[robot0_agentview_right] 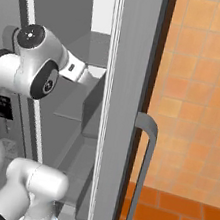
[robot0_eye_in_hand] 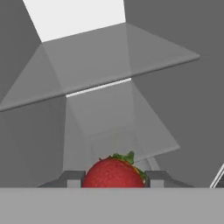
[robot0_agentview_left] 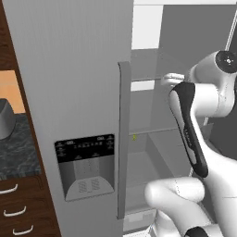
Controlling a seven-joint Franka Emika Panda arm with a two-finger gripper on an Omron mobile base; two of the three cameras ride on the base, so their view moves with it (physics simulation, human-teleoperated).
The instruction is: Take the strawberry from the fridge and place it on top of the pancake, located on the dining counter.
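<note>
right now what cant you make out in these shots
- Strawberry: in the hand view its lower part is cut off at the bottom; the gripper tips flank it, shut on it.
- Gripper fingers in the left base view: can't be made out, though the gripper's white body shows.
- Fridge interior: in the right base view the open door, seen edge-on, blocks much of it.
- Small yellow-green speck on a fridge shelf: too small to identify.
</note>
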